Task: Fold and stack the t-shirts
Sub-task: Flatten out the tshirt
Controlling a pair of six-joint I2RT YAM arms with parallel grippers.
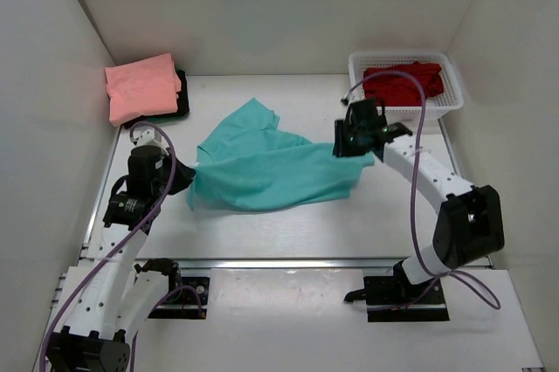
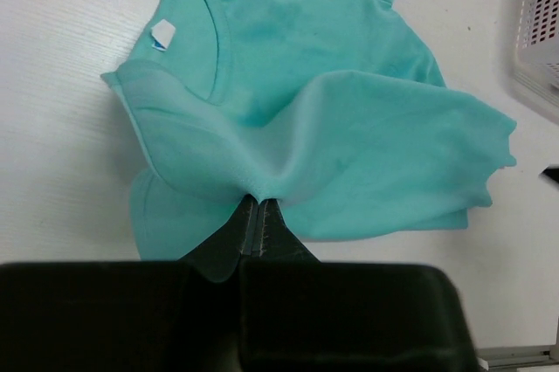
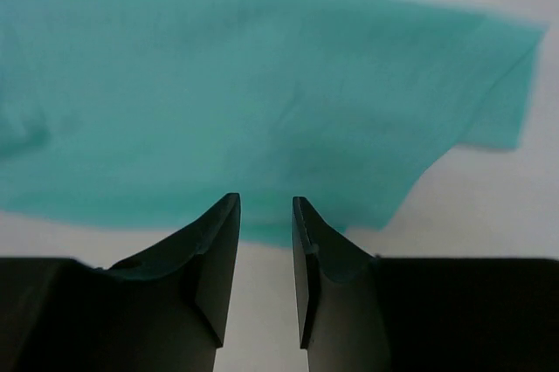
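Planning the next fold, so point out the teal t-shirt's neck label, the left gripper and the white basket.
neck label (image 2: 162, 36): left wrist view, middle of the white tag inside the collar.
left gripper (image 2: 259, 201): left wrist view, between fingertips shut on the teal t-shirt (image 2: 349, 127).
white basket (image 1: 397, 54): top view, far rim.

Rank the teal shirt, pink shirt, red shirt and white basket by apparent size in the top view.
1. teal shirt, spread out
2. white basket
3. pink shirt, folded; close to the basket, so unsure
4. red shirt, bundled inside the basket

Spread shirt (image 1: 271, 171) mid-table — folded stack (image 1: 142, 86) far left (basket (image 1: 403, 113) far right).
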